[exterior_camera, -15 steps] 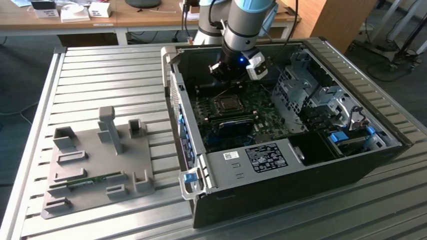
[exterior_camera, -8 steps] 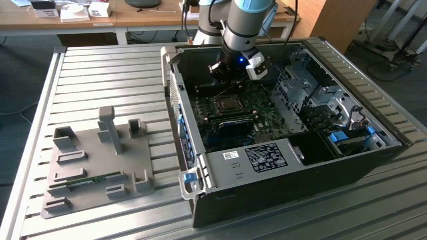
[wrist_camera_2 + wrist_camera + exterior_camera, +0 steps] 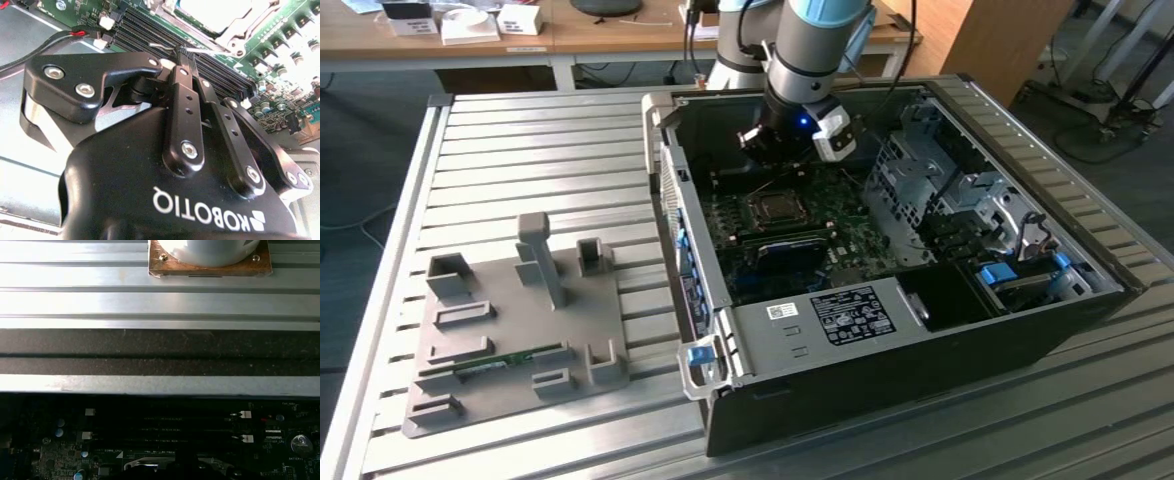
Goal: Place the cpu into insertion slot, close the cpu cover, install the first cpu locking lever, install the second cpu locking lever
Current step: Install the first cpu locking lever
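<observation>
Pincer (image 3: 184,54) clenched above memory slots (image 3: 140,27), thin silvery lever (image 3: 159,45) at its tips, cpu cover (image 3: 248,26) lay flat over cpu (image 3: 210,7) just beyond.

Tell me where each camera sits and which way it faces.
Exterior view: off the arm, high, looking down into the open computer case; arm and gripper reach in.
Second wrist view: at the wrist, looking along the shut fingers at the green circuit board.
First wrist view: at the wrist, looking across the slatted table towards what seems the arm's base.
Both wrist views share the black memory slots.
</observation>
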Motion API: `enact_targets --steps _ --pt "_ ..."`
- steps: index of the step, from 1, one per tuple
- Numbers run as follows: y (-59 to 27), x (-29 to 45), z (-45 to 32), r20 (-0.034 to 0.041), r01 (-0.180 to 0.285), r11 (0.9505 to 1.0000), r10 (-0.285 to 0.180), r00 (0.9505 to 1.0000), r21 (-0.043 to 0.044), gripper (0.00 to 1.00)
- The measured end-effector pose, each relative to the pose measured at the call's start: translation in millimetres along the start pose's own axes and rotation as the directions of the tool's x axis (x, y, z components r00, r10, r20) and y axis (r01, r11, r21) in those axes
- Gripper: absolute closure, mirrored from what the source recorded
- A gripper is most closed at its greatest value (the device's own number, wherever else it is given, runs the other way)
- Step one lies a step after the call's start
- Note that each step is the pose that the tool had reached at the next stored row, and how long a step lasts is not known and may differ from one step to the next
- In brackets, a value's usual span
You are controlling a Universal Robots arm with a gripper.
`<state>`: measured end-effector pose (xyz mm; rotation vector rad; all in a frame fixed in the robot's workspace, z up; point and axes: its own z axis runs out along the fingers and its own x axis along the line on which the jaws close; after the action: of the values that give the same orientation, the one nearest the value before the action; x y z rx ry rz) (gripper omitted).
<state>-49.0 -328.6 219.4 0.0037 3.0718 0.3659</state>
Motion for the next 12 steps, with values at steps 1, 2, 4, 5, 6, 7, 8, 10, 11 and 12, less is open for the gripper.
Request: enact_targets --steps 1,2,4,5,6,7,8,10,11,12 --pt "-0.1 0.5 0.1 0.0001 0.000 1.0000 0.000 1.0000 0.0000 0.89" --pt "-0.1 0.9 0.2 0.0001 0.000 1.0000 0.000 1.0000 0.0000 0.89" --pt "-0.2 1.9 0.5 0.0002 0.000 1.0000 0.000 1.0000 -0.0001 0.89" --pt "-0.2 2.3 0.6 0.0002 0.000 1.0000 0.000 1.0000 0.0000 0.89" --pt "-0.2 2.5 0.7 0.0002 0.000 1.0000 0.000 1.0000 0.0000 0.89" --pt "-0.3 2.5 1.0 0.0002 0.000 1.0000 0.000 1.0000 -0.0001 0.89" --pt "-0.4 2.5 1.4 0.0002 0.000 1.0000 0.000 1.0000 -0.0002 0.89" --pt "-0.6 2.7 2.2 0.0002 0.000 1.0000 0.000 1.0000 -0.0001 0.89" --pt "-0.6 2.7 2.2 0.0001 0.000 1.0000 0.000 1.0000 0.0001 0.89" --pt "-0.6 2.7 2.2 0.0001 0.000 1.0000 0.000 1.0000 0.0001 0.89"
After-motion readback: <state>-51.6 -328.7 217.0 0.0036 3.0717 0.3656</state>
